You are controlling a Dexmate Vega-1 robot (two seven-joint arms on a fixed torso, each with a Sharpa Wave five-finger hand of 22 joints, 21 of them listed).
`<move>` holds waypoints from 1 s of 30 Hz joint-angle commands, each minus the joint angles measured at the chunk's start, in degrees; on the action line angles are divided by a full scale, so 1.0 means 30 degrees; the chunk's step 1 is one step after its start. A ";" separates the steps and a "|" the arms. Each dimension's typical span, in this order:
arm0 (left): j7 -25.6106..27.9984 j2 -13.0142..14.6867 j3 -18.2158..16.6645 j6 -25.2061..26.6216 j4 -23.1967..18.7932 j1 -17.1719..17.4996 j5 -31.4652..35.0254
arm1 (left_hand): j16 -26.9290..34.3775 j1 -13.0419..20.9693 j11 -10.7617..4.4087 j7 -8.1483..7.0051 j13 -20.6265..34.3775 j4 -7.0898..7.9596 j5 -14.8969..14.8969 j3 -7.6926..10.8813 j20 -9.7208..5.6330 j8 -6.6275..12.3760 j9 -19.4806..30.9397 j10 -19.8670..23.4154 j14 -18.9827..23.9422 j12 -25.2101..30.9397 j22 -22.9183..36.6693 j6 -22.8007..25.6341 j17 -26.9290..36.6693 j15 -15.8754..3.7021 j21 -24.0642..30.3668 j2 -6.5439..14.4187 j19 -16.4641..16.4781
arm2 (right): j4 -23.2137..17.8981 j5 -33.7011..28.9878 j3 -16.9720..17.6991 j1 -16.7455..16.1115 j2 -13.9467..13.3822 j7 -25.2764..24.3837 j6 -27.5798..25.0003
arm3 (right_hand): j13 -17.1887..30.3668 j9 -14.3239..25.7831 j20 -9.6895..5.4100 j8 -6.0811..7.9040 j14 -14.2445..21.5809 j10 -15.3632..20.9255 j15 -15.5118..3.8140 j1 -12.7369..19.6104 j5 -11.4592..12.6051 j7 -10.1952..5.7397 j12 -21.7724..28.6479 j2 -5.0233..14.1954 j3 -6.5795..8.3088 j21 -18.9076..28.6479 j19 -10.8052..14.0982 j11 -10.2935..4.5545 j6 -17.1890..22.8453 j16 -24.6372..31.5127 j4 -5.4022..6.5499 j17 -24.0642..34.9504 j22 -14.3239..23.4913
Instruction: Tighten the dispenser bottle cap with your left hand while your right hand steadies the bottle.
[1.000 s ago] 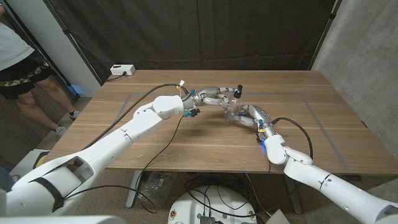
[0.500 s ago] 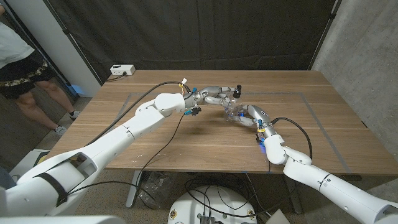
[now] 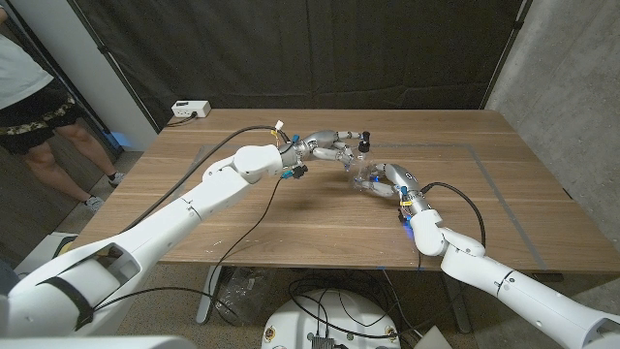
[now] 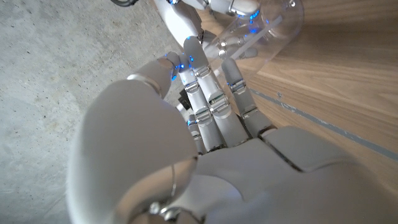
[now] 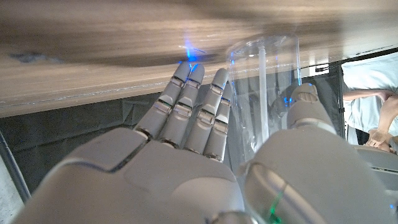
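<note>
A clear dispenser bottle stands at the table's middle, with a black pump cap on top. My left hand reaches in from the left and its fingertips touch the cap's left side; a black bit of the cap peeks out between thumb and fingers in the left wrist view, with the bottle beyond. My right hand grips the bottle's body from the right. In the right wrist view the clear bottle sits between my right hand's fingers and thumb.
A white power box lies at the table's far left corner. A person stands beyond the left edge. Grey tape lines mark a rectangle on the wooden table. Cables trail along both arms.
My left hand has turned and shifted slightly away on the cap, and the pump head has swung a little to the left. The right hand and the bottle stay put.
</note>
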 commanded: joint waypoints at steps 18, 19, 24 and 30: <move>0.6781 0.2416 -0.3394 0.0926 -0.5089 0.5056 0.1464 | -0.0134 -0.0125 -0.0235 -0.0094 0.0214 0.0128 -0.0027 -0.0188 0.0039 0.0258 0.0039 0.0090 -0.0050 0.0124 0.0006 0.0260 -0.0130 -0.0026 -0.0026 0.0292 -0.0178 | -0.0580 0.0012 0.0445 0.0169 0.0028 -0.0208 -0.0772 | 0.0060 0.0105 -0.1098 0.0152 0.0205 0.0619 -0.1349 0.5252 0.0065 -0.3302 0.0021 0.5436 0.0963 0.0213 0.0066 -0.0649 0.3448 -0.0095 0.0836 0.0091 0.0057; 0.6709 0.2402 -0.3398 0.0907 -0.5018 0.5020 0.1406 | -0.0150 -0.0168 -0.0268 -0.0117 0.0211 0.0149 -0.0025 -0.0193 0.0053 0.0267 0.0040 0.0087 -0.0038 0.0121 0.0003 0.0287 -0.0162 -0.0044 -0.0026 0.0289 -0.0159 | -0.0614 0.0030 0.0482 0.0178 0.0018 -0.0212 -0.0810 | 0.0060 0.0105 -0.1100 0.0152 0.0204 0.0617 -0.1349 0.5251 0.0064 -0.3302 0.0020 0.5433 0.0962 0.0215 0.0064 -0.0650 0.3449 -0.0097 0.0835 0.0090 0.0056; 0.6605 0.2287 -0.3321 0.1169 -0.4879 0.4854 0.1317 | -0.0224 -0.0314 -0.0267 -0.0146 0.0111 0.0207 -0.0029 -0.0203 0.0055 0.0285 0.0043 0.0027 -0.0025 0.0047 -0.0004 0.0369 -0.0286 -0.0017 -0.0065 0.0309 -0.0176 | -0.0260 0.0206 0.0507 0.0467 0.0159 -0.0226 -0.0556 | 0.0060 0.0106 -0.1105 0.0150 0.0182 0.0617 -0.1312 0.5243 0.0066 -0.3302 0.0017 0.5444 0.0965 0.0222 0.0049 -0.0649 0.3446 -0.0106 0.0844 0.0097 0.0055; 0.6908 0.2385 -0.3465 0.1747 -0.5287 0.5045 0.1241 | -0.0303 -0.0402 -0.0312 -0.0124 0.0143 0.0240 -0.0044 -0.0237 0.0090 0.0280 0.0047 -0.0115 -0.0206 0.0026 -0.0007 0.0399 -0.0305 0.0052 -0.0122 0.0366 -0.0264 | 0.0110 0.0332 0.0333 0.0868 0.0317 0.0041 -0.0178 | 0.0061 0.0106 -0.1080 0.0146 0.0172 0.0619 -0.1313 0.5241 0.0067 -0.3303 0.0014 0.5425 0.0965 0.0236 0.0044 -0.0652 0.3437 -0.0118 0.0835 0.0094 0.0052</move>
